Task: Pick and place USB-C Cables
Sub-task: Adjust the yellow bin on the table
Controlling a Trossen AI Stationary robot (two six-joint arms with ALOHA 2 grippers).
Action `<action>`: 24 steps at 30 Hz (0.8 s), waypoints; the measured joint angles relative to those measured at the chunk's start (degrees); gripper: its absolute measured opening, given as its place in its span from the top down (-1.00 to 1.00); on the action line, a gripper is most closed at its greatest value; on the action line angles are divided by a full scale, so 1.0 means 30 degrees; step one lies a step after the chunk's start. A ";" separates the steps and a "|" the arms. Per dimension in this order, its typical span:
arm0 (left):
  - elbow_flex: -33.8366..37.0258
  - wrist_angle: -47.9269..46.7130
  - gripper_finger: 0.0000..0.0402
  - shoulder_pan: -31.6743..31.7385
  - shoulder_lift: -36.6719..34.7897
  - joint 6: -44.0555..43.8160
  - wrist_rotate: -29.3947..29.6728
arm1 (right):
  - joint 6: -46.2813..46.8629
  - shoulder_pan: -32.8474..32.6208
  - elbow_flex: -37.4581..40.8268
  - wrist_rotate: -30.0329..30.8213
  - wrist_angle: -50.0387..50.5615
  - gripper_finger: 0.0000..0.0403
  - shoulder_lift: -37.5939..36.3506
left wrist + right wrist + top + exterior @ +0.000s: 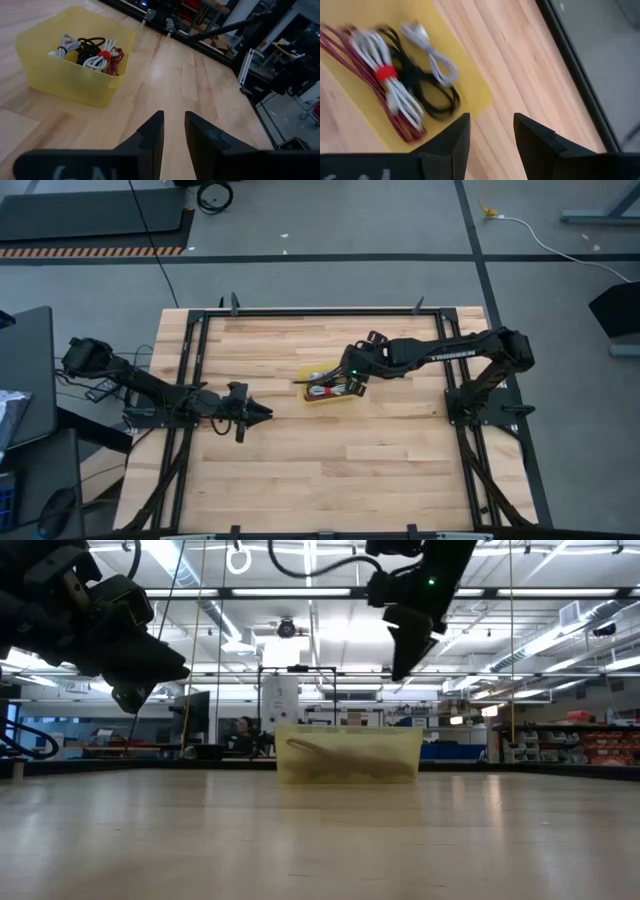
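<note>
A yellow bin stands mid-table. All the cable bundles lie in it: white with a red band, dark red, black and grey-silver. My right gripper hangs open and empty above the bin's right end, well clear of its rim. My left gripper hovers left of the bin, pointing at it, its fingers a narrow gap apart and empty.
Bare wood lies around the bin on every side. A black metal frame borders the tabletop. A long white cord with a yellow end lies on the floor beyond the far edge. A person sits far behind the table.
</note>
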State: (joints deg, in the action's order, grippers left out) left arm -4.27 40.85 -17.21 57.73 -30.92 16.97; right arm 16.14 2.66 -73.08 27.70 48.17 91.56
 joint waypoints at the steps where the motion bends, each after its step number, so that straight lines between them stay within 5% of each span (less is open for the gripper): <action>1: 0.0000 0.0021 0.58 0.0000 -0.0001 0.0007 -0.0006 | 0.0431 0.0043 0.0000 0.0000 0.0629 0.22 -0.0069; 5: 0.0000 0.0648 0.58 -0.0007 -0.0003 0.0009 0.0177 | 0.1904 0.0108 0.0073 0.0009 0.2554 0.22 -0.0134; 13: 0.0000 0.1664 0.58 0.0000 -0.0003 0.0020 0.1565 | 0.3714 0.0101 0.0437 -0.2758 0.1089 0.22 -0.0127; 24: 0.0000 0.1608 0.58 -0.0230 -0.0006 -0.0225 0.1626 | 0.1557 0.0252 0.0465 -0.0783 0.1418 0.29 0.0426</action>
State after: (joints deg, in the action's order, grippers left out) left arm -4.27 45.68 -17.90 57.71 -31.60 21.84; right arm 20.81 3.41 -71.68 25.35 52.42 92.83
